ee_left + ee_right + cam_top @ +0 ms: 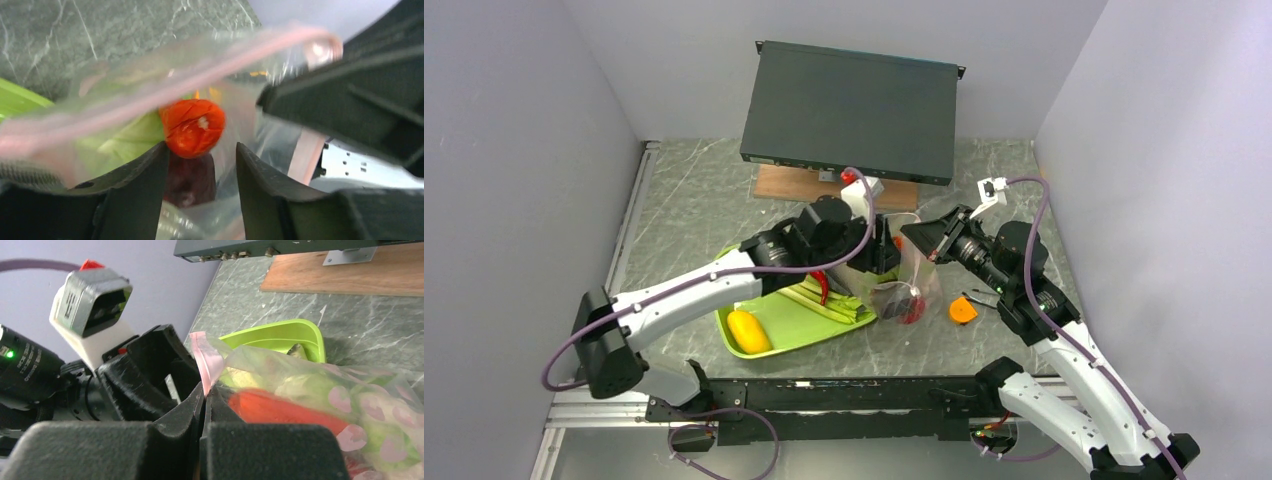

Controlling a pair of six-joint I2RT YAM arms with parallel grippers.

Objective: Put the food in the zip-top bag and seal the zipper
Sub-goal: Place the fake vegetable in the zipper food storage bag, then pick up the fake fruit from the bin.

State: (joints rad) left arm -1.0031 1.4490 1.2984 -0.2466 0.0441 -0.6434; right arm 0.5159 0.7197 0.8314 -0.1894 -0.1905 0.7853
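The clear zip-top bag stands upright at the right end of the lime-green tray. My right gripper is shut on the bag's pink zipper strip and holds the mouth up. My left gripper is open at the bag's mouth. An orange-red carrot sits just past its fingertips, with a dark purple bulb below it, both inside the bag. Pale green food shows in the bag. A yellow fruit, a red chilli and green stalks lie on the tray.
A dark flat box leans on a wooden board at the back. A small orange piece lies on the table right of the bag. Grey walls close in on both sides.
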